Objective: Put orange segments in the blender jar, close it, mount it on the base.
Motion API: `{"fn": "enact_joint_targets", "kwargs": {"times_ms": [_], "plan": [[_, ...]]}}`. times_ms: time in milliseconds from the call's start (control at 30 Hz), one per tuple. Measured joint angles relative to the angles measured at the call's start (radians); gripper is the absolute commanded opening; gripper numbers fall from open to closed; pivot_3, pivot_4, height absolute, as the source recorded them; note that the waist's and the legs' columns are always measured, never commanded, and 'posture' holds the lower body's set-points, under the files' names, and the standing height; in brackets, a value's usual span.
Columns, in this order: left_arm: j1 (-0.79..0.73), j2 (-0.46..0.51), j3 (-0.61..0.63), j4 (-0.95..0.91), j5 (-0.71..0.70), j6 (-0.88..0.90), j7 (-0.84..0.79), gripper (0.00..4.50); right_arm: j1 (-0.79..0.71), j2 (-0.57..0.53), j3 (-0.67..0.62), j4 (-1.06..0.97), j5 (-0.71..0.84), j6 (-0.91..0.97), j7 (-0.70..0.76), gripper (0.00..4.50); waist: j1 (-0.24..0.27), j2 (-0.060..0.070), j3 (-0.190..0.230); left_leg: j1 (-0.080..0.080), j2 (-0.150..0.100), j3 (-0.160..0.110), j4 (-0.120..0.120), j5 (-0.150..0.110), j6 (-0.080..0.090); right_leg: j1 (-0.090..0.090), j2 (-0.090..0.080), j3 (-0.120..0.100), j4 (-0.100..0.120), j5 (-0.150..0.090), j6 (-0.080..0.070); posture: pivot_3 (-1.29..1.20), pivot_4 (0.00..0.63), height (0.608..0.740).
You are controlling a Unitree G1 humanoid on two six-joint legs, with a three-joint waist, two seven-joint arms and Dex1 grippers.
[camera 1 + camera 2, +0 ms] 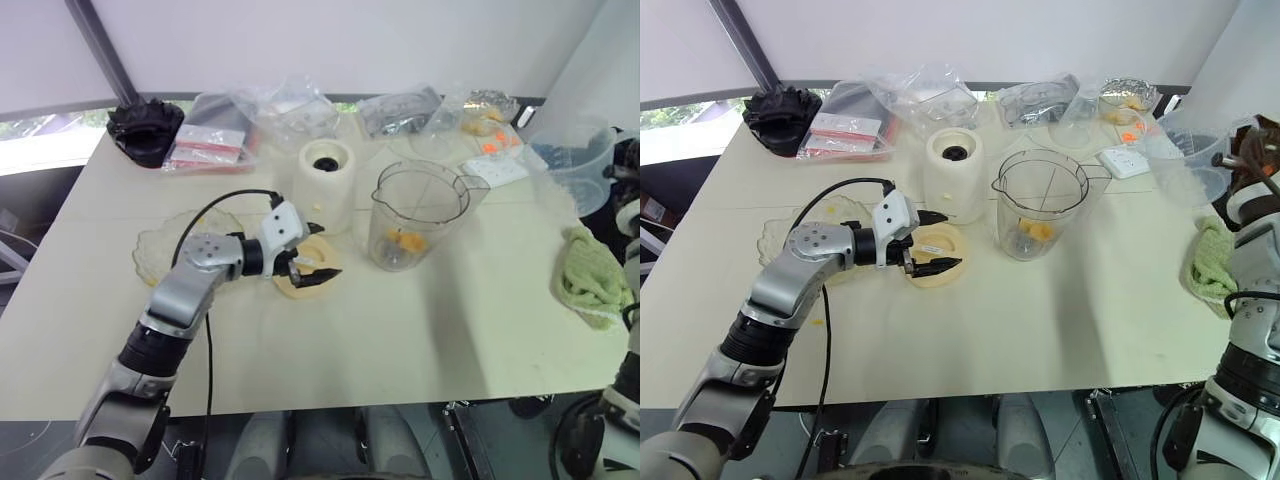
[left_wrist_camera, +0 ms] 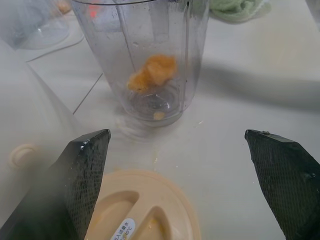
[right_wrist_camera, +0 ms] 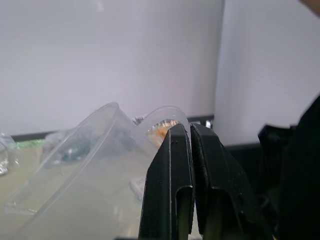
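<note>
Below the left pincer's fingers: cream lid (image 1: 307, 268), flat on the table (image 1: 400, 330), not yet gripped.
Left pincer (image 1: 303, 263): spread wide, black fingers (image 2: 82, 175) well above the lid, pointing slightly downward toward the jar.
Right pincer (image 3: 190, 145): pressed together on the rim of the frosted measuring jug, lifted off at the table's right edge.
Blender jar (image 1: 420, 215): just ahead of the left pincer and to its right, upright, open-mouthed, no lid on.
Orange segments (image 2: 152, 72): a few pieces at the bottom of the jar, on the blade hub; more fruit in a far bowl (image 1: 1127, 100), well apart from both pincers.
Base (image 1: 325, 180): just beyond the left pincer, beside the jar, black socket facing up and unoccupied.
Green cloth (image 1: 592, 275): near the right pincer's side of the table.
Step in hand: filling looks done; closing the jar begins, with the lid about to be taken.
Next move: closing the fingers on the lid's rim, lifting level, carrying over the jar's mouth, lowering squarely.
Risk: thin flat lid likely to slip or tip in the grip; light jar easy to nudge while seating.
Left to do: lid on, then jar onto the base.
</note>
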Motion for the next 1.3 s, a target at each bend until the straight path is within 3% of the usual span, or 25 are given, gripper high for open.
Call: {"fn": "enact_joint_targets", "kwargs": {"times_ms": [467,767,1300], "plan": [[-0.028,-0.009,-0.029,0.051,0.001,-0.032,-0.018,4.5,-0.078,-0.071,0.049,-0.208,0.03,0.139,0.011,0.08,0.001,0.0,0.0,-0.001,0.0,-0.002,-0.002,0.0,0.001,0.0,-0.001,0.0,-0.004,0.0,0.0,0.0,0.15,0.74],[-0.051,-0.016,-0.035,0.082,0.001,-0.05,-0.02,4.5,-0.011,-0.153,0.117,-0.326,-0.048,0.144,0.079,0.08,0.003,0.0,0.0,-0.001,0.0,-0.001,-0.003,-0.001,0.001,0.0,-0.001,0.0,-0.007,0.0,0.0,0.0,0.15,0.74],[-0.054,-0.034,-0.034,0.104,0.01,-0.074,-0.008,4.5,-0.002,-0.201,0.234,-0.366,-0.232,0.076,0.168,0.08,0.002,0.0,0.0,-0.001,0.0,-0.001,-0.004,-0.001,0.001,0.0,-0.001,-0.001,-0.007,0.0,0.0,0.0,0.15,0.74]]}}
